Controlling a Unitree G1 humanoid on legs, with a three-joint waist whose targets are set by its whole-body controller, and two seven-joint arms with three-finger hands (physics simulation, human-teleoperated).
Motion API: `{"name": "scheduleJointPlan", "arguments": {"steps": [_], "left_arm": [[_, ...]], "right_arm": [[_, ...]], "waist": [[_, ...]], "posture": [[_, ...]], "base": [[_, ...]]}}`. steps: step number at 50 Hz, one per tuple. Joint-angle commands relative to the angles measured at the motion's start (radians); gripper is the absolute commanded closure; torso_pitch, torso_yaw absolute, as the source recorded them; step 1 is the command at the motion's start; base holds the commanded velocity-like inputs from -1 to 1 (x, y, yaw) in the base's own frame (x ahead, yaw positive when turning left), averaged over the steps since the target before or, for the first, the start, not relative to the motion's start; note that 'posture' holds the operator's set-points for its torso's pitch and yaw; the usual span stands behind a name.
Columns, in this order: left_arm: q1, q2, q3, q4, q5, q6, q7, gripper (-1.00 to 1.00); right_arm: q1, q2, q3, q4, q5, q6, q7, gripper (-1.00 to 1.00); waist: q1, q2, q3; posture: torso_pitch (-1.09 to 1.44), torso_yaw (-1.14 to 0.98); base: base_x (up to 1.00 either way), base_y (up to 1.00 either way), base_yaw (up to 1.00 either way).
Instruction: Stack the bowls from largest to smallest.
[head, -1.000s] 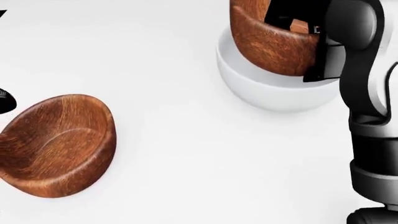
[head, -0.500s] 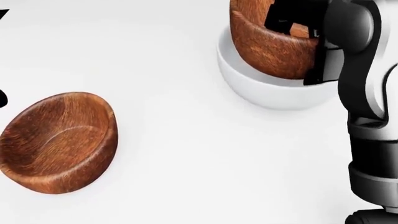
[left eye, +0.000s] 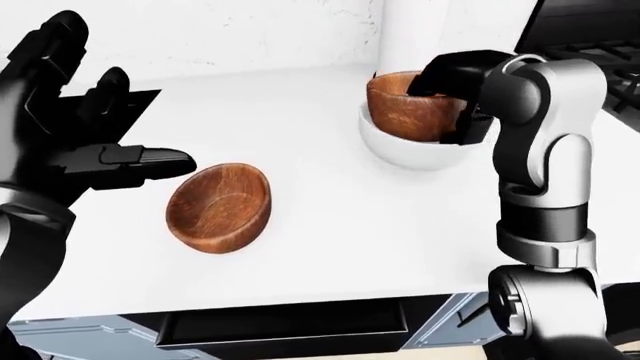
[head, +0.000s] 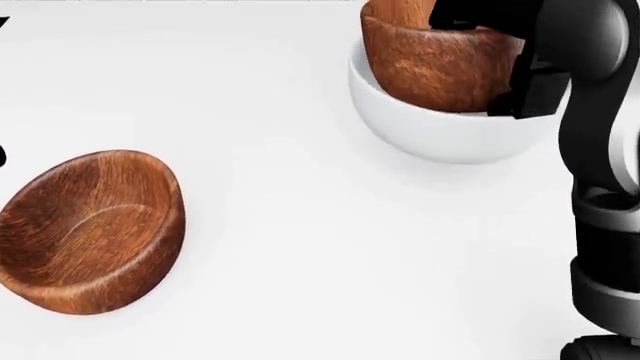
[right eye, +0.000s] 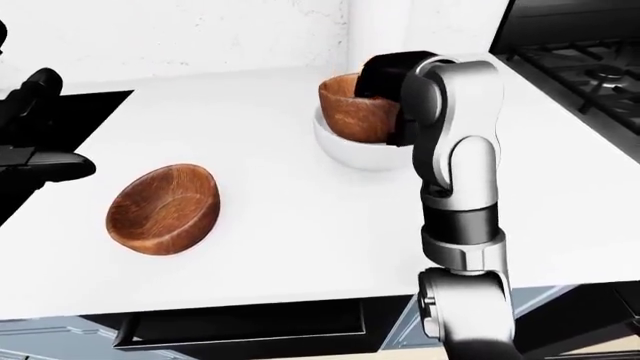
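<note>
Your right hand (left eye: 452, 79) has lowered the wooden bowl (head: 435, 64), still gripped, into the white bowl (head: 430, 131).
Only the left-eye view shows your left hand (left eye: 75, 142) spread open, empty.

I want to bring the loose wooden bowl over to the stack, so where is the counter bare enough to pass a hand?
Bare counter lies between the loose wooden bowl and the white bowl, and along the view's lower edge. It is crowded at the white bowl, where the right hand grips the nested wooden bowl.

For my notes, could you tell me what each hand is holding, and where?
The right hand grips the wooden bowl by its rim, in the white bowl. The left hand holds nothing.
</note>
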Motion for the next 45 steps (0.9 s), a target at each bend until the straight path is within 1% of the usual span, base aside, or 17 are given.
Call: {"name": "scheduleJointPlan", "arguments": {"steps": [1, 12, 15, 16, 18, 25, 30, 35, 40, 44, 45], "left_arm": [[-0.024, 0.02, 0.02, -0.01, -0.001, -0.029, 0.006, -1.0], [-0.024, 0.032, 0.02, -0.01, -0.019, -0.033, 0.02, -1.0], [-0.025, 0.035, 0.018, -0.008, -0.021, -0.035, 0.022, -1.0], [-0.025, 0.035, 0.016, -0.007, -0.019, -0.037, 0.021, -1.0], [-0.028, 0.037, 0.017, -0.005, -0.022, -0.036, 0.023, -1.0], [-0.025, 0.044, 0.024, -0.001, -0.027, -0.04, 0.02, -1.0], [-0.024, 0.046, 0.024, -0.002, -0.031, -0.042, 0.023, -1.0], [-0.034, 0.055, 0.022, -0.003, -0.049, -0.037, 0.04, -1.0], [-0.042, 0.079, 0.032, 0.004, -0.079, -0.038, 0.056, -1.0], [-0.035, 0.09, 0.037, 0.008, -0.09, -0.047, 0.061, -1.0], [-0.032, 0.093, 0.04, 0.008, -0.094, -0.049, 0.061, -1.0]], "right_arm": [[-0.036, -0.011, -0.012, -0.022, 0.0, -0.001, -0.021, 0.18], [-0.066, -0.012, -0.012, -0.07, 0.006, 0.004, 0.029, 0.19], [-0.08, -0.009, -0.009, -0.087, 0.006, 0.006, 0.049, 0.16], [-0.08, -0.007, -0.008, -0.093, 0.005, 0.006, 0.053, 0.14], [-0.081, 0.001, -0.002, -0.114, 0.001, 0.007, 0.071, 0.02], [-0.074, 0.012, -0.001, -0.149, -0.009, -0.002, 0.099, -0.18], [-0.075, 0.012, -0.004, -0.157, -0.008, -0.008, 0.109, -0.19], [-0.114, 0.006, -0.007, -0.183, 0.001, -0.001, 0.148, -0.2], [-0.168, 0.014, -0.001, -0.2, 0.005, 0.015, 0.186, -0.2], [-0.196, 0.055, 0.019, -0.228, 0.001, 0.044, 0.213, -0.18], [-0.202, 0.077, 0.032, -0.238, -0.005, 0.053, 0.221, -0.18]], "waist": [[0.001, 0.001, -0.024], [0.0, 0.004, -0.021], [-0.001, 0.005, -0.02], [-0.001, 0.006, -0.02], [-0.001, 0.006, -0.02], [-0.003, 0.007, -0.019], [-0.003, 0.006, -0.02], [-0.004, 0.008, -0.019], [-0.007, 0.01, -0.016], [-0.009, 0.013, -0.013], [-0.011, 0.014, -0.013]], "posture": [[0.0, 0.0], [0.0, 0.0], [0.0, 0.0], [0.0, 0.0], [0.0, 0.0], [0.0, 0.0], [0.0, 0.0], [0.0, 0.0], [0.0, 0.0], [0.0, 0.0], [0.0, 0.0]], "base": [[0.0, 0.0, 0.0], [0.0, 0.0, 0.0], [0.0, 0.0, 0.0], [0.0, 0.0, 0.0], [0.0, 0.0, 0.0], [0.0, 0.0, 0.0], [0.0, 0.0, 0.0], [0.0, 0.0, 0.0], [0.0, 0.0, 0.0], [0.0, 0.0, 0.0], [0.0, 0.0, 0.0]]}}
